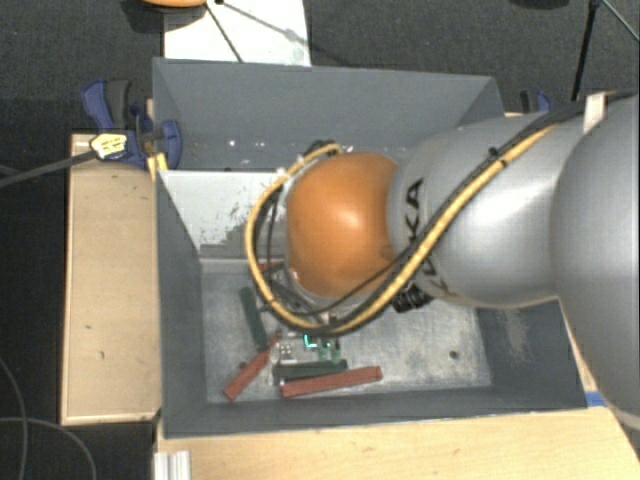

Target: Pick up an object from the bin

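Arm (500, 218) reaching down from right, gripper (305, 346) low over reddish sticks (330, 380) (open or closed, cannot tell)

My claw (308, 346) hangs over the lower middle of the bin (330, 108), arm (500, 218) entering from the frame's right. Just below it lies a long bar (335, 381), a shorter stick (246, 376) slanting off its left end; a thin strip (251, 317) lies left of my claw.

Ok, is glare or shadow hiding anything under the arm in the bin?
Camera view: no strong glare on the bin floor; soft sheen on the orange cover and grey arm; shadow beneath the cover darkens the gripper; the long red-brown stick by the front wall is plainly lit.
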Robot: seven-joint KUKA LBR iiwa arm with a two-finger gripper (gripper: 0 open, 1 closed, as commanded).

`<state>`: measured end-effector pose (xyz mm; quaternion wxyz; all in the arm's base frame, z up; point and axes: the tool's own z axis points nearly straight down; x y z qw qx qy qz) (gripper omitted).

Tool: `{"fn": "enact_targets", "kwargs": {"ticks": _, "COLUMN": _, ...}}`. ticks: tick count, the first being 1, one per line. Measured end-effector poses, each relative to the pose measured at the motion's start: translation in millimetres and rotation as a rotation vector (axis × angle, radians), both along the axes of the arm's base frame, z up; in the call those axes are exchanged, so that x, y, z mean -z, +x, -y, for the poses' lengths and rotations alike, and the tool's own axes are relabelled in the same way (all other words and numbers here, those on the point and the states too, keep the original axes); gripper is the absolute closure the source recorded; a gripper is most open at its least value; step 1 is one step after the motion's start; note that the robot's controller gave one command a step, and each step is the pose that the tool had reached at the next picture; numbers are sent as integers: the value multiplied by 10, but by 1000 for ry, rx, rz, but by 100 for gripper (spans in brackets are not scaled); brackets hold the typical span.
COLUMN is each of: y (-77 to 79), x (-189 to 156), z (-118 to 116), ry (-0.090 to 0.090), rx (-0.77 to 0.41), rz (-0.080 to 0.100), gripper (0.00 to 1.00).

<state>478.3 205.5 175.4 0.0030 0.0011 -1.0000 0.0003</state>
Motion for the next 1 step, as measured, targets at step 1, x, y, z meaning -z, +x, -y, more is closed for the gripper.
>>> {"fn": "enact_targets", "kwargs": {"ticks": 1, "y": 21, "x": -33, "z": 9, "ry": 1, "rx": 5, "rz": 7, "gripper": 0}}
